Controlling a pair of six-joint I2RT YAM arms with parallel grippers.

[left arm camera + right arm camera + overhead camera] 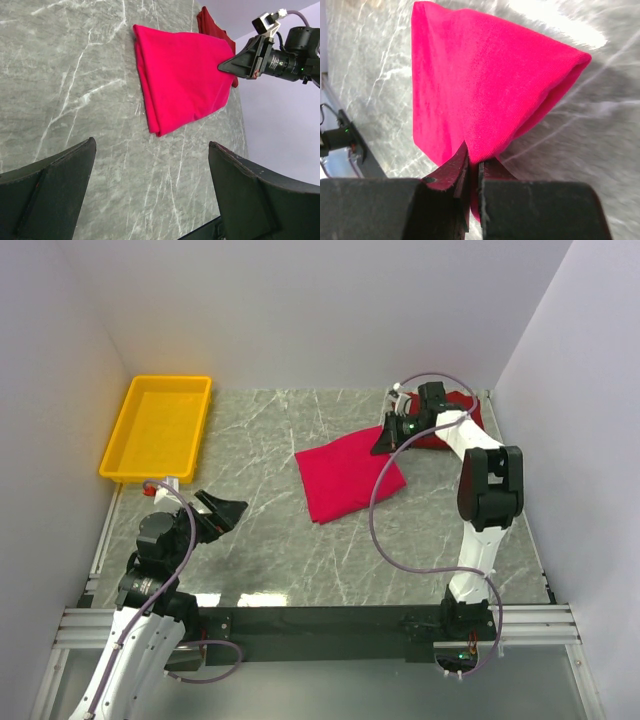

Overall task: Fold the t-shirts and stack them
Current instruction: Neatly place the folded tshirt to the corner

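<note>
The bright crimson-pink t-shirt lies folded on the marble table, also in the left wrist view and right wrist view. My right gripper is shut on its far right corner, its fingers pinching the cloth edge; in the left wrist view the gripper touches that corner. The darker maroon-red t-shirt lies folded behind the right arm, partly hidden, its edge showing in the left wrist view. My left gripper is open and empty, near left, fingers wide apart over bare table.
A yellow plastic tray stands at the far left corner. White walls close in the table on the left, back and right. A black rail runs along the near edge.
</note>
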